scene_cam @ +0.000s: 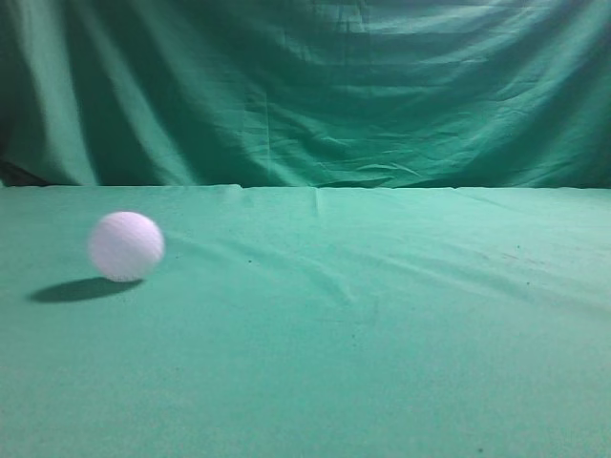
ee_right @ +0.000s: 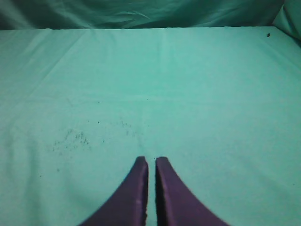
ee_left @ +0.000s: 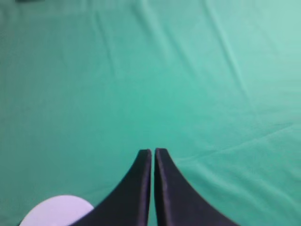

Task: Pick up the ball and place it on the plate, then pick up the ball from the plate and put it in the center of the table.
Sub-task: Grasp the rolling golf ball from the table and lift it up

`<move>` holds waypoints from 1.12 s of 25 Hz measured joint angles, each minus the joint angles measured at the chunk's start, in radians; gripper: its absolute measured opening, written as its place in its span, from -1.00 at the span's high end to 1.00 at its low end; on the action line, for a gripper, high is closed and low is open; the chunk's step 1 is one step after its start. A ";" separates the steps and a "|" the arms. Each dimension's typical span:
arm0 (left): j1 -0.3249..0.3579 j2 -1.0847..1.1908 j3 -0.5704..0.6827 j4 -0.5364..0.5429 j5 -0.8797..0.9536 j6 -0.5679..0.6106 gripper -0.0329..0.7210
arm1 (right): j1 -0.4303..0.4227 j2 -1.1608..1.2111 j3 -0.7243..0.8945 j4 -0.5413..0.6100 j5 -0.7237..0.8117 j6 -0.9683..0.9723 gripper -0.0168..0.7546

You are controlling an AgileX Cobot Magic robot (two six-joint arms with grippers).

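Observation:
The white ball (scene_cam: 126, 246) rests on the green table (scene_cam: 382, 315) at the left of the exterior view, casting a shadow to its left. No plate shows in any view. Neither gripper shows in the exterior view. My left gripper (ee_left: 153, 151) is shut and empty above the cloth. A white rounded shape (ee_left: 54, 212) shows at the bottom left beside its left finger, partly hidden; I cannot tell whether it is the ball. My right gripper (ee_right: 151, 160) is shut and empty over bare cloth.
The draped green backdrop curtain (scene_cam: 305, 91) hangs behind the table's far edge and shows in the right wrist view (ee_right: 141, 13). The cloth has shallow wrinkles (scene_cam: 353, 296) and small dark specks (ee_right: 70, 139).

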 joint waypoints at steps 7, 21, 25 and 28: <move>-0.047 -0.210 -0.002 -0.004 0.029 0.028 0.91 | 0.000 0.000 0.000 0.000 0.000 -0.004 0.83; -0.047 -0.757 0.667 -0.021 -0.298 0.079 0.91 | 0.000 0.000 0.000 0.193 -0.333 -0.003 0.83; -0.047 -0.965 0.904 -0.028 -0.403 0.080 0.91 | 0.000 0.000 0.000 0.221 -0.483 -0.003 0.83; -0.047 -1.106 1.037 -0.030 -0.442 0.082 0.91 | 0.000 0.000 -0.034 0.222 -0.468 -0.017 0.83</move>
